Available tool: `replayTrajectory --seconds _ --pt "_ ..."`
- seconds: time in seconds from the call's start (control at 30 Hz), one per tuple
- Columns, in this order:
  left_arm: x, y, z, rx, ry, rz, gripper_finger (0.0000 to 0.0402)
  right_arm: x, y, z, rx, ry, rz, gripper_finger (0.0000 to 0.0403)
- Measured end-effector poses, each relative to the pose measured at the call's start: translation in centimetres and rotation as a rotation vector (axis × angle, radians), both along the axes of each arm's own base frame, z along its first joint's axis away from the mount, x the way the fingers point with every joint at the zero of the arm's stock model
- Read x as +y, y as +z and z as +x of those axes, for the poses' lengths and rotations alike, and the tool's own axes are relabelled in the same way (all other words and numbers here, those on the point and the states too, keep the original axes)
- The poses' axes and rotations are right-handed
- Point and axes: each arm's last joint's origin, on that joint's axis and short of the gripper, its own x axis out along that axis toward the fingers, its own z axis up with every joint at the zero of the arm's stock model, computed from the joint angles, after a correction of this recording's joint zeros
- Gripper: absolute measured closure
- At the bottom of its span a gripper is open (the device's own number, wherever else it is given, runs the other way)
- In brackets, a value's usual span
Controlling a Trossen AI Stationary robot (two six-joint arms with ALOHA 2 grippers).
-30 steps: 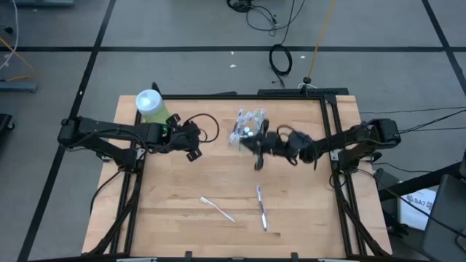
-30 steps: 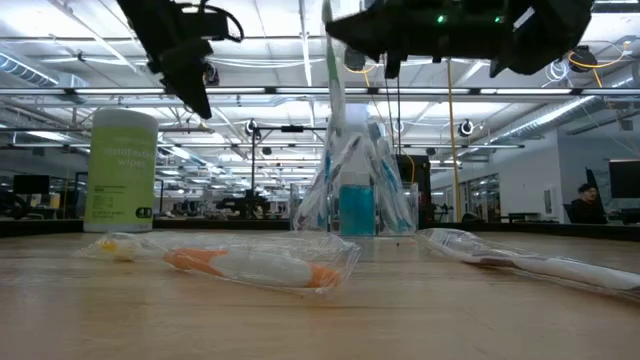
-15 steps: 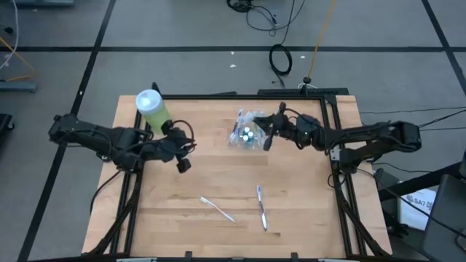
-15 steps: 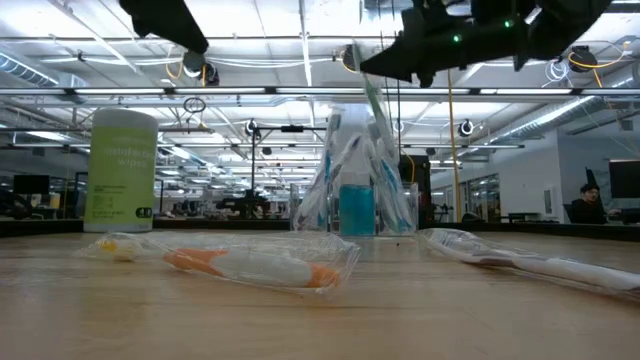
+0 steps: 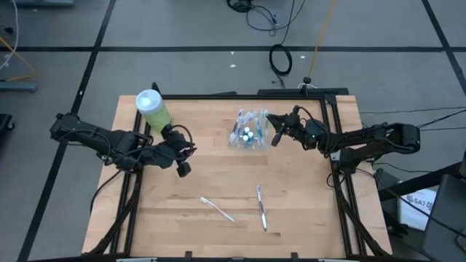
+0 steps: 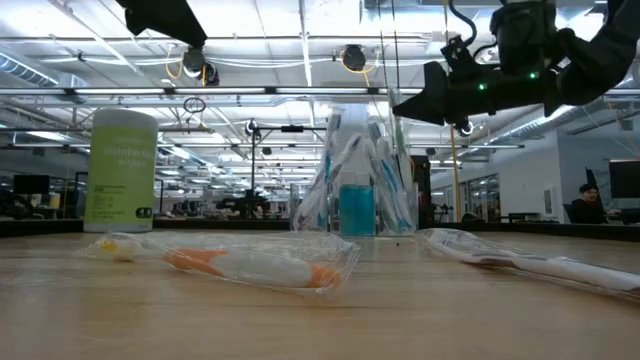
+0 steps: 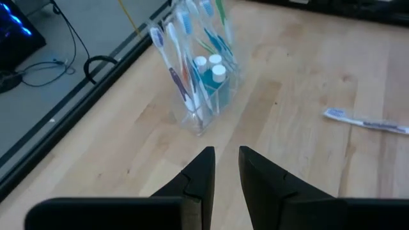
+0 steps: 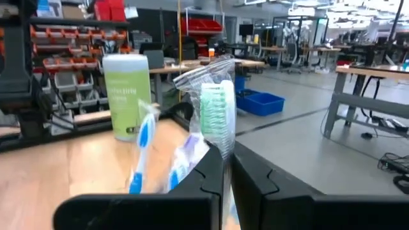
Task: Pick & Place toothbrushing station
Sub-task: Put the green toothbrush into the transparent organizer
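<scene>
One wrapped toothbrush is lying nearest on the tabletop (image 5: 306, 211), another one (image 5: 217, 209) just beside it, both waiting. Farther back, the left gripper (image 5: 183, 168) is hovering over bare wood, its fingers (image 7: 203, 167) a narrow gap apart, holding nothing. Beyond, the clear cup (image 5: 248, 134) is standing packed with brushes and white-capped tubes. The right gripper (image 5: 275, 137) is sitting right beside it, fingers (image 8: 208, 172) pinching a wrapped green toothbrush (image 8: 217, 115) over the crowded cup. Risk, as I judge it: the slippery wrapper catching on its neighbours, tipping the light cup or dropping the brush outside. The green bottle (image 5: 151, 108) is standing at the far left corner.
</scene>
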Motion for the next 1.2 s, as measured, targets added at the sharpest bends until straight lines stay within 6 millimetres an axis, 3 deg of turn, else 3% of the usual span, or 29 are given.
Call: replayTrajectory --seconds 0.57,0.8,1.2 --pt "0.0 0.1 0.1 -0.036 0.049 -0.016 0.0323 0.8 -3.8 0.7 0.117 0.076 0.125 0.0395" --pt "0.0 0.1 0.1 -0.027 0.038 -0.002 0.0323 0.8 -4.4 1.0 0.117 0.078 0.164 0.0388" --pt "-0.1 -0.4 0.5 0.000 0.027 0.003 0.0323 0.9 -4.0 0.8 0.103 0.085 0.154 0.0290"
